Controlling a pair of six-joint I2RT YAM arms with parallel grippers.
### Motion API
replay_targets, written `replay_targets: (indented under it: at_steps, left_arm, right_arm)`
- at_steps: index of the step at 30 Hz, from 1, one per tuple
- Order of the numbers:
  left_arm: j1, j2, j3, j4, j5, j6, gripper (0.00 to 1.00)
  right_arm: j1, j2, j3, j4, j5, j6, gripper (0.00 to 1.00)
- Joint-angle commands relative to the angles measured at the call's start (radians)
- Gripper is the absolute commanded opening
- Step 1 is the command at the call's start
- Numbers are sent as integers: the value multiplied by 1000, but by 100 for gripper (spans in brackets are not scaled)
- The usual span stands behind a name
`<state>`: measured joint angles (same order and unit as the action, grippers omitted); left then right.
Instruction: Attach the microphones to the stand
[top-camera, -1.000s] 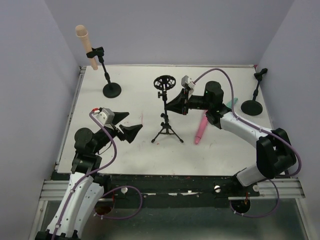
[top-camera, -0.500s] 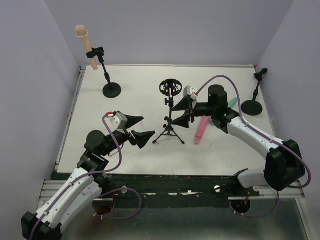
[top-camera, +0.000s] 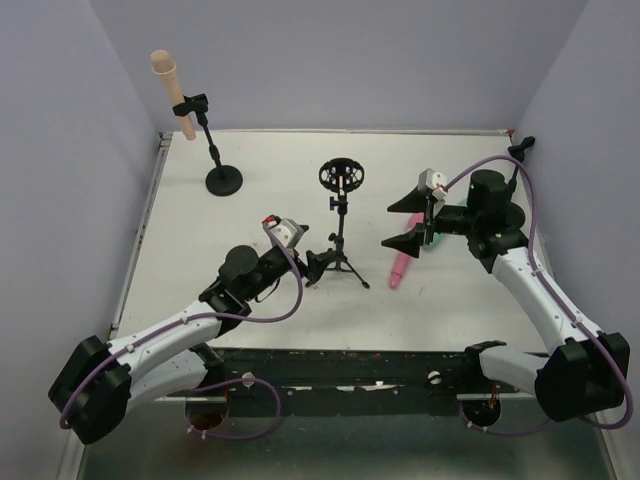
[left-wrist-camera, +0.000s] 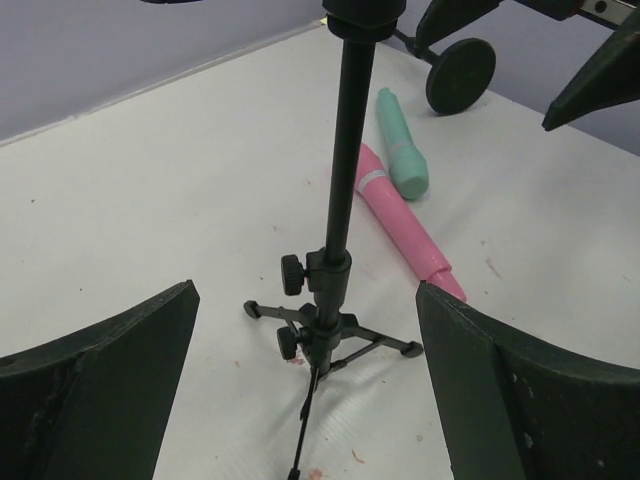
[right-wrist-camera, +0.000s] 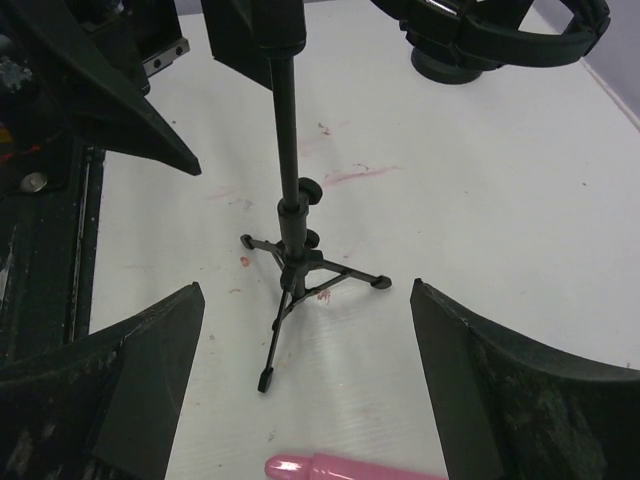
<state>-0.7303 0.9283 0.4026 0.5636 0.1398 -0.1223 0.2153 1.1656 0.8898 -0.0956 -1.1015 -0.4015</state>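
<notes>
The left gripper (top-camera: 320, 264) is standing wide open and empty, just beside the legs of the tripod stand (top-camera: 338, 240) at mid-worktop (top-camera: 200, 230). The right gripper (top-camera: 400, 222) is hovering wide open and empty, right of that stand. The pink microphone (top-camera: 400, 268) and the teal microphone (left-wrist-camera: 402, 158) are lying just beside each other near it. The peach microphone (top-camera: 170, 90) is sitting clipped in the rear-left stand (top-camera: 215, 160).

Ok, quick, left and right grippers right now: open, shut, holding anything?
Left gripper: open, holding nothing, facing the tripod stand.
Right gripper: open, holding nothing; the pink microphone lies loose nearby.
</notes>
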Motion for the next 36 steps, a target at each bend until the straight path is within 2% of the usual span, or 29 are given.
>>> replay_targets:
  at_steps: [1,4,10,15,20,21,23,25,30,33,36]
  left_arm:
    - [-38,118,51,229,-109,68,98]
    - [-70,194,70,312,-132,101,96]
    - [-141,328,125,423,-294,202,91]
    - [-173,397,183,435,-440,246,74]
    - [-195,438,200,464,-474,279,65]
    - [-198,445,203,463,-473,285,60]
    - [-204,449,205,467,-460,293,42]
    - [-205,440,200,469,-439,297,27]
    - [-199,370,156,467,-340,311,10]
    - [-163,304,147,411,-162,285,5]
    - [-42,247,151,369,170,149,2]
  right_arm:
    - [-37,-20,-35,-18,-61,-3,92]
    - [-42,-23,-45,-13,-63,-14,92]
    - [-45,-23,-51,-19,-72,-26,93]
    - [-48,-18,-49,-32,-81,-40,93]
    - [-53,-17,-51,-36,-81,-45,93]
    - [-54,-15,-51,-36,-81,-48,93]
    - [-59,-14,-54,-39,-81,-50,93]
    - [-60,-12,-54,-38,-81,-53,93]
    - [-68,-7,-54,-47,-83,-62,93]
    - [-73,-3,-52,-58,-81,-72,93]
    - [-79,-4,-48,-69,-81,-82,93]
